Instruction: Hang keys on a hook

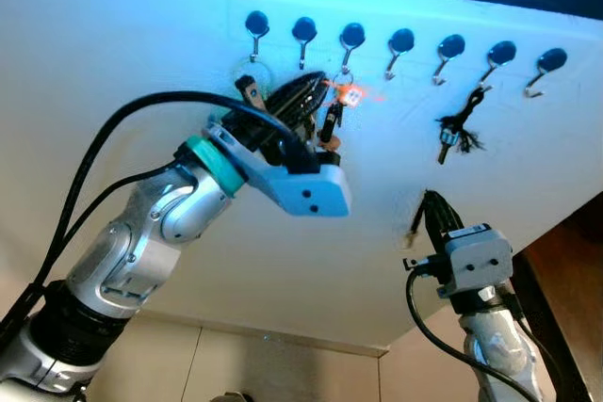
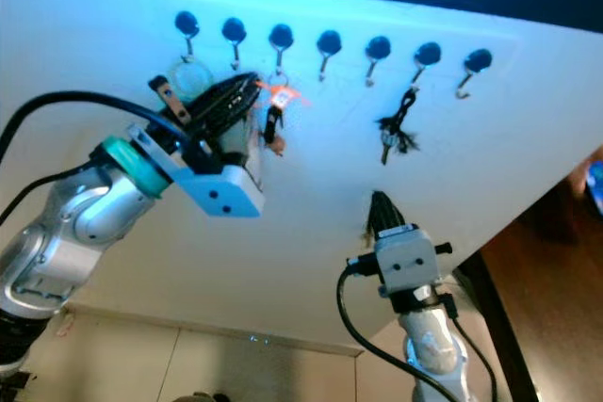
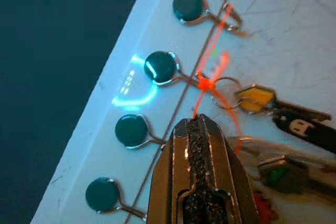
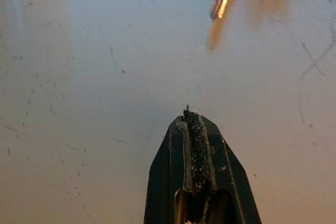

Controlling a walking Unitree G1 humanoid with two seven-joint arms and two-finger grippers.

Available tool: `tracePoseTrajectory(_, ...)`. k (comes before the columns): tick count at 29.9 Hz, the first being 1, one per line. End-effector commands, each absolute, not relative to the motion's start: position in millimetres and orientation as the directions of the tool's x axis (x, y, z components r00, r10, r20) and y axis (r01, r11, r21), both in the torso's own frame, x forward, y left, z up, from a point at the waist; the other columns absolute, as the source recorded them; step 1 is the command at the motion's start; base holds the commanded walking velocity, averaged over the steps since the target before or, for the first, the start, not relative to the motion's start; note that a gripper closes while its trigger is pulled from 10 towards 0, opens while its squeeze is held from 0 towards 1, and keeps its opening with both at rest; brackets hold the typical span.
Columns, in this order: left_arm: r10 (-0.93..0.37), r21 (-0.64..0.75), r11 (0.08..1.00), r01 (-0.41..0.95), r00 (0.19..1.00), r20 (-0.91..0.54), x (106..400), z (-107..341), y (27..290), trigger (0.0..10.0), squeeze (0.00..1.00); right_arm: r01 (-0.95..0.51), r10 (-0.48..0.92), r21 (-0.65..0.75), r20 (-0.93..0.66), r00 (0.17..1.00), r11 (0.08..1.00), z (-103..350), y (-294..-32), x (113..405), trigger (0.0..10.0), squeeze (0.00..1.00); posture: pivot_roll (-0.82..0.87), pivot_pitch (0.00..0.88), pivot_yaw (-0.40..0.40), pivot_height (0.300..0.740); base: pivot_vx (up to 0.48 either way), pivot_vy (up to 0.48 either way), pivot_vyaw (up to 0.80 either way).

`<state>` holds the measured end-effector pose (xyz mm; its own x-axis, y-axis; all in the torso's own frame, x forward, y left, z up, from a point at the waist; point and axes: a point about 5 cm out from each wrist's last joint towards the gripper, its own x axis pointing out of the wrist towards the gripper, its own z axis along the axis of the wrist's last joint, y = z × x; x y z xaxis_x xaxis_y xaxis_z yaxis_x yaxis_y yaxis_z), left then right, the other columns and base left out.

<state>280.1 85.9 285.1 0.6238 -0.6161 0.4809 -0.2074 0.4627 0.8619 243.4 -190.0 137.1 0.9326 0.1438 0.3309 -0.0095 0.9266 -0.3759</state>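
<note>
Left eye view is showing a pale wall (image 1: 141, 44) filling most of the frame, with a dark band running along the top edge. Across the upper part of the frame, a row of seven hooks (image 1: 401, 42) with dark round heads is sitting on a white rail.

Reaching in from the lower left of the frame, the silver left arm is rising toward the upper centre, where the left end effector (image 1: 316, 101) is hovering at the keys, just beneath the second and third hooks. Its two black fingers are lying pressed together, pad to pad, in the left wrist view, with nothing gripped between them (image 3: 198, 129); their tips are sitting just short of an orange cord.

In the lower right of the frame, the right arm is standing upright, and the right end effector (image 1: 430, 202) is pointing up at bare wall, its fingers likewise closed on nothing.

Hanging from the third hook (image 1: 351, 37) from the left, the keys (image 1: 341, 101) are dangling by their ring, with the orange cord knotted at it; the wrist view is showing a yellow-headed key (image 3: 255, 99) and darker ones beside it. Further right, a second dark bunch (image 1: 459, 129) is hanging from the sixth hook (image 1: 500, 52).
</note>
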Motion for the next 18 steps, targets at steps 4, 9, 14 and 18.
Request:
tracePoseTrajectory(4,-0.560,0.813,0.528,-0.244,0.620,0.550,273.3,292.6,100.5,10.0,0.00,-0.004,0.131,-0.369,0.318,0.939,0.929,134.6,-192.1,242.1,10.0,0.00,0.03,0.000,0.043,0.740,0.000,0.000,0.00)
tracePoseTrajectory(9,-0.567,0.796,0.556,-0.241,0.590,0.575,266.3,294.9,100.3,10.0,0.00,-0.007,0.134,-0.370,0.318,0.938,0.929,134.5,-191.9,242.8,10.0,0.00,0.03,0.000,0.041,0.740,0.000,0.000,0.00)
tracePoseTrajectory(14,-0.564,0.791,0.562,-0.241,0.588,0.579,266.0,294.5,100.1,10.0,0.00,-0.005,0.132,-0.371,0.318,0.939,0.929,134.4,-192.5,243.3,10.0,0.00,0.03,0.000,0.041,0.740,0.000,0.000,0.00)
tracePoseTrajectory(18,-0.562,0.793,0.560,-0.240,0.593,0.576,267.5,293.3,99.8,10.0,0.00,-0.005,0.132,-0.371,0.318,0.939,0.929,134.6,-192.6,243.3,10.0,0.00,0.03,0.000,0.039,0.740,0.000,0.000,0.00)
